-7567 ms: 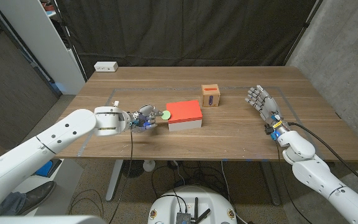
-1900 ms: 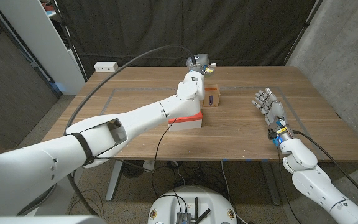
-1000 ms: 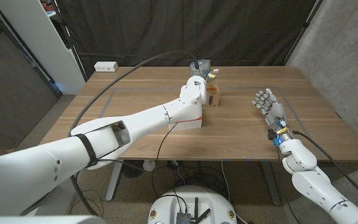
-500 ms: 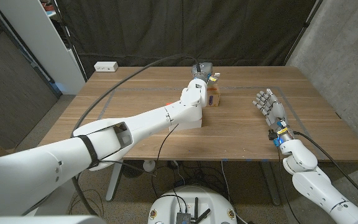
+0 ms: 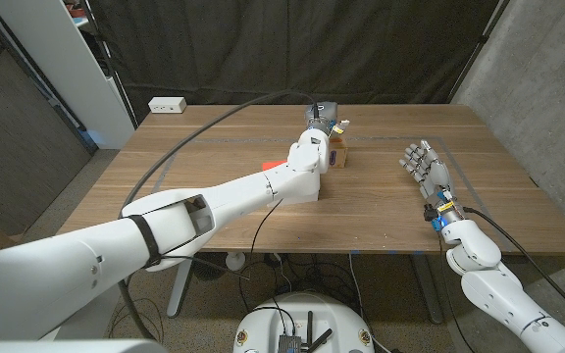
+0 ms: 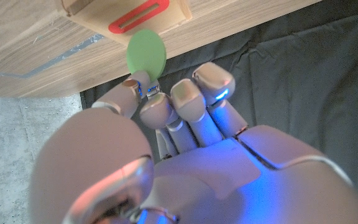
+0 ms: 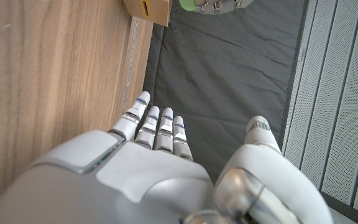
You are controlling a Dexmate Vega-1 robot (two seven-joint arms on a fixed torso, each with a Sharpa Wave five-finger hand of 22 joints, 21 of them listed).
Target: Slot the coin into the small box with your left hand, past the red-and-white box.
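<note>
Coin: green disc (image 6: 146,53), pinched at its lower edge by the fingertips (image 6: 143,84) of the left hand (image 6: 166,124), held just short of the red-outlined slot.
Small box: wooden, slot (image 6: 139,15) on its top face; in the head view it (image 5: 338,153) stands past the red-and-white box (image 5: 297,184), toward the far side of the table (image 5: 214,211).
Left hand: reaches over the red-and-white box, fingers curled in around the coin, hovering above the small box (image 5: 322,116).
Right hand: fingers straight and apart, holding nothing (image 5: 423,167); it stands well apart from both boxes on the table's right side.
Step in hand: lining the coin up with the slot, judged from the wrist picture.
How to do it well: turn the coin's edge parallel to the slot's long axis, centre it over the opening, then lower straight in. Keep the pinch low on the disc so the fingertips do not meet the box before the coin enters. Release only once the edge is inside.
Risk: a tilted coin could catch on the slot's rim and slip from the pinch.
Hidden or unclear: the head view does not show the coin clearly; the arm covers much of the red-and-white box. Whether the coin touches the box top yet cannot be told. The slot's depth is not visible.
</note>
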